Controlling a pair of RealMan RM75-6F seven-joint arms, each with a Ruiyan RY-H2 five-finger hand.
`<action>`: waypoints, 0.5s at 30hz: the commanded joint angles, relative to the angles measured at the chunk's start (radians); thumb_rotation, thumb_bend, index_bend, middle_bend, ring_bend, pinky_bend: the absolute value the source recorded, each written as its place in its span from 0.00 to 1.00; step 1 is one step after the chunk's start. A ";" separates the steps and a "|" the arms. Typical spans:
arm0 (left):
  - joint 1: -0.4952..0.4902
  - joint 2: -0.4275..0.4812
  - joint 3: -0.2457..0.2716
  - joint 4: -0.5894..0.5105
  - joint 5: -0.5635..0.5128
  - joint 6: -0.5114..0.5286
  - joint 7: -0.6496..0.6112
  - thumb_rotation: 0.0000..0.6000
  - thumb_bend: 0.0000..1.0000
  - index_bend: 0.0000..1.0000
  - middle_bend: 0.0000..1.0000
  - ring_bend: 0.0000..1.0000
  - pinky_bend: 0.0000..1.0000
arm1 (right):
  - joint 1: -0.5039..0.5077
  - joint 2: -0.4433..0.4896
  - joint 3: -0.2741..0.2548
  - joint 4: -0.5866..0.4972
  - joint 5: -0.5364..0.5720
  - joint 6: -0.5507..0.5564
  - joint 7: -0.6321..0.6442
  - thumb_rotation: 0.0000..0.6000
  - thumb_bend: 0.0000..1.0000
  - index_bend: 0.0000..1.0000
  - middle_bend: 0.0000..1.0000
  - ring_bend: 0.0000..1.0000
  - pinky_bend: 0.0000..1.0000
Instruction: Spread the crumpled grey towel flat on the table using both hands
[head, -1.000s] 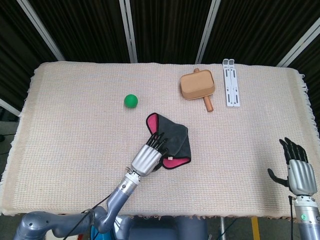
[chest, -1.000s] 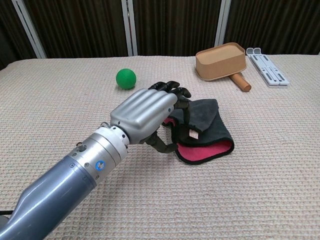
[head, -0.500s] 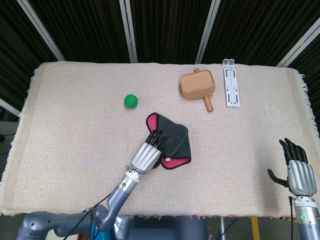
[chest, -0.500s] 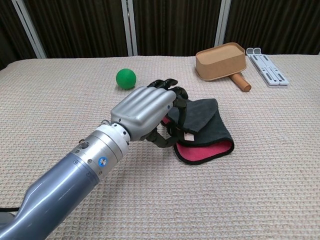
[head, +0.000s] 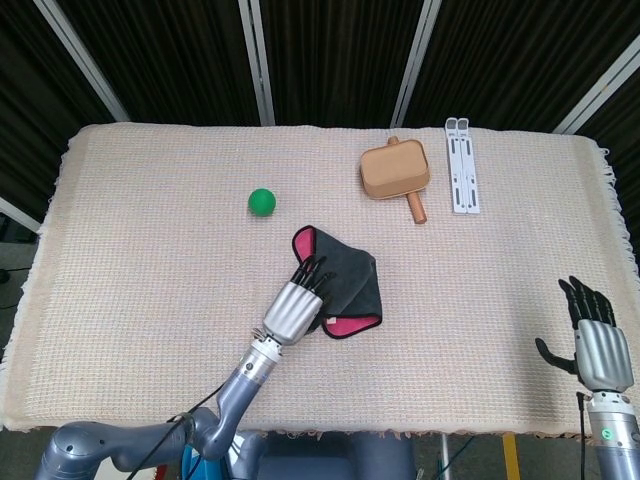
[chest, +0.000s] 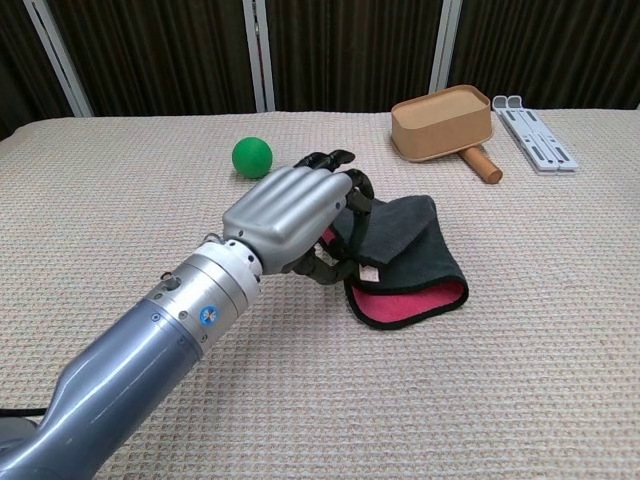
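Crumpled towel (head: 345, 285) mid-table, pink lining showing at its near edge, left hand (head: 295, 308) pinching its left edge, right hand (head: 597, 335) spread, empty, at the table's right edge, ball (head: 262, 201) near.

Even, bright overhead light covers the desk (head: 140, 250) in both views, with the far backdrop dark. Shadows are faint and short. A soft sheen lies on the left robot hand (chest: 285, 212). Focus is sharp throughout.
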 joint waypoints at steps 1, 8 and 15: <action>0.003 0.016 -0.006 -0.017 -0.001 0.007 0.004 1.00 0.44 0.65 0.22 0.01 0.06 | 0.001 -0.001 -0.001 0.001 -0.001 -0.001 -0.003 1.00 0.28 0.00 0.00 0.00 0.00; -0.019 0.093 -0.063 -0.111 -0.002 0.013 0.037 1.00 0.44 0.66 0.23 0.01 0.06 | 0.005 -0.007 -0.005 -0.003 -0.004 -0.007 -0.018 1.00 0.28 0.00 0.00 0.00 0.00; -0.088 0.202 -0.178 -0.265 -0.065 -0.061 0.129 1.00 0.44 0.66 0.23 0.01 0.06 | 0.023 0.000 0.007 -0.033 -0.001 -0.027 -0.008 1.00 0.28 0.00 0.00 0.00 0.00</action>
